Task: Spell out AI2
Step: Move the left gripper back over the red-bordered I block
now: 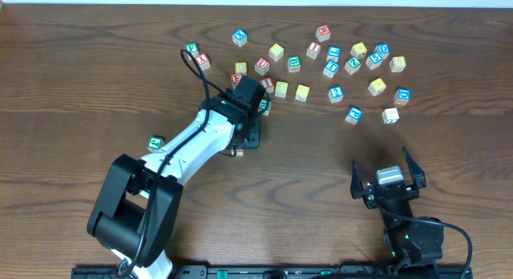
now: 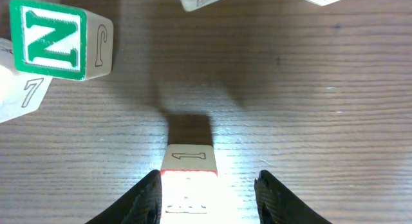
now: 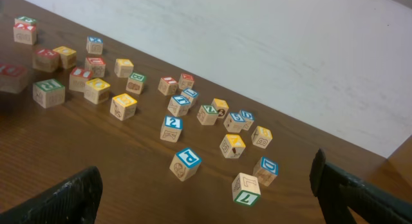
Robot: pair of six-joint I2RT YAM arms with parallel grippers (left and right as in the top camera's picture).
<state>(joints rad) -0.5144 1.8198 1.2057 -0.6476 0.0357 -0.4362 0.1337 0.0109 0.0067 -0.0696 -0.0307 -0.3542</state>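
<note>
From above, my left gripper is reached out to about the middle of the table, over a red cube that shows only as a sliver at my fingertips. A green cube sits just beside my wrist on the far side, and another green one lies alone toward the left edge. The main scatter of cubes lies toward the far edge, well apart from my right gripper, which rests near the front edge with its fingers spread wide and nothing between them. In my left wrist view the red cube stands square between my fingers, which are parted and not clamped: there is a clear gap on one side, while the other finger is just beside it. Glare washes out its top letter. The side facing away shows an outlined stroke lying on its side. It is a cube, with no long axis. Ahead lie a green N cube touching a pale 7 cube. My right wrist view shows the scatter, among it a blue cube whose top looks like a 2.
</note>
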